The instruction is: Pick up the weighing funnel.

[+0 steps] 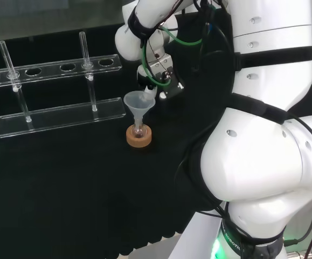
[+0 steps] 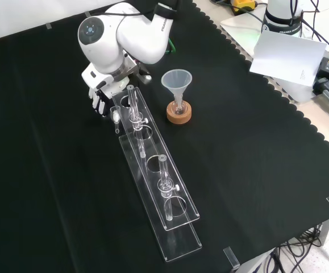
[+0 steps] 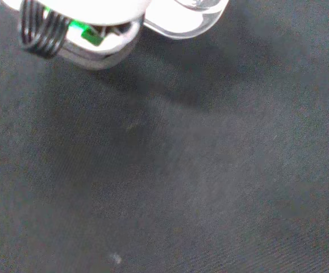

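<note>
In the front view the hand (image 2: 100, 100) is low over the desk (image 2: 50, 187) at the far left, and the arm's big white link (image 2: 104, 34) with the round grey cap covers its upper part. Whether the hand is open or closed I cannot tell. Just beside the hand, at its near right side, is a small clear piece with a short stem; it seems to be the weighing funnel (image 2: 115, 117). It is between the hand and the far end of the clear rack (image 2: 182, 239), but I cannot tell if the hand touches it or if it lies on the cloth. The rack runs from there towards the near right, and two glass tubes (image 2: 164, 177) stand upright in it; the farther tube is close to the hand. To the right of the rack's far end the funnel (image 2: 177, 80) stands mouth up, its stem in a small flask (image 2: 179, 106) on a cork ring (image 2: 179, 115), apart from the hand. In the head view this funnel stands in front of the hand and hides a part of it. In the wrist view a clear rounded piece (image 3: 184, 23) is near the camera over the black cloth; what it is I cannot tell.
</note>
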